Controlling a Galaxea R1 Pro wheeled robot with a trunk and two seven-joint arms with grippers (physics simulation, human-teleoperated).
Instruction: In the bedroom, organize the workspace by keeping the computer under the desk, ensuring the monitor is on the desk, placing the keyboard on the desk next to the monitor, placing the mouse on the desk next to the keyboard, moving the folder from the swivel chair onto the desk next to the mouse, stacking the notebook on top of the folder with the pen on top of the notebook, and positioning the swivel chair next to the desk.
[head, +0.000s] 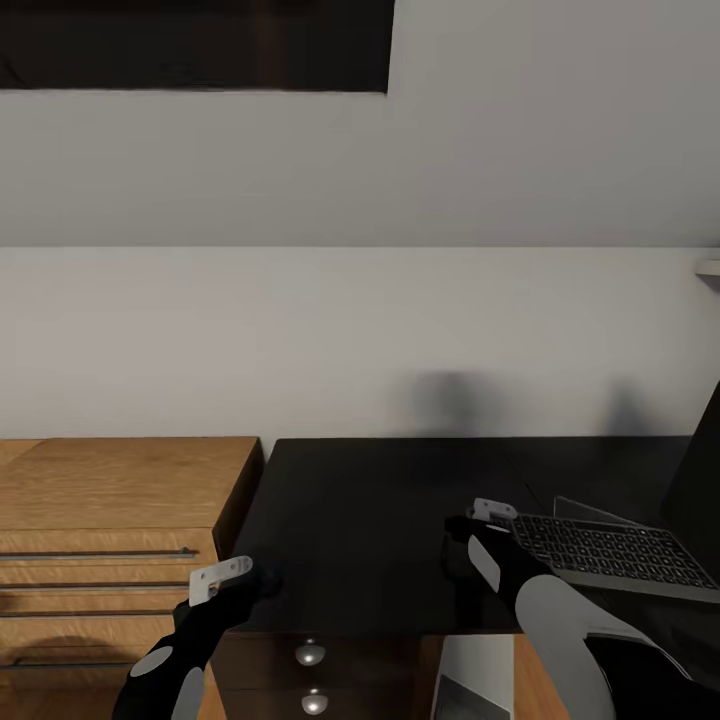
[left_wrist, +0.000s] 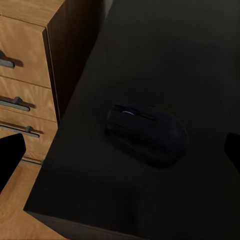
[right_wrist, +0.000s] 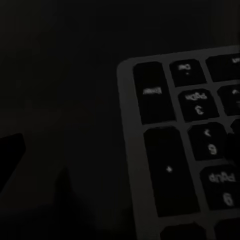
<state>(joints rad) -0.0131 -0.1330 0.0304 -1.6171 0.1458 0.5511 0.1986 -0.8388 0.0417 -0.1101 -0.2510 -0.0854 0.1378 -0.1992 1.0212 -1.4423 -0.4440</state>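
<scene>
the desk runs black and bare across the middle of the head view, its near edge at six o'clock with two round-knobbed drawers below. a light wooden drawer unit stands a narrow gap from the desk's end at nine o'clock.

the left gripper hangs over the desk's near corner at about seven o'clock. in the left wrist view its two dark fingertips sit wide apart at the frame's edges, with the mouse lying flat on the desktop between them, untouched, close to the desk's edge beside the drawer unit.

the keyboard lies on the desk at four o'clock, its far end in front of the dark edge of the monitor at three o'clock. the right gripper hovers just beside the keyboard's near short end. the right wrist view shows the keyboard's numeric-pad corner and one dark fingertip off to the side; whether this pincer is spread or closed i cannot tell.
</scene>
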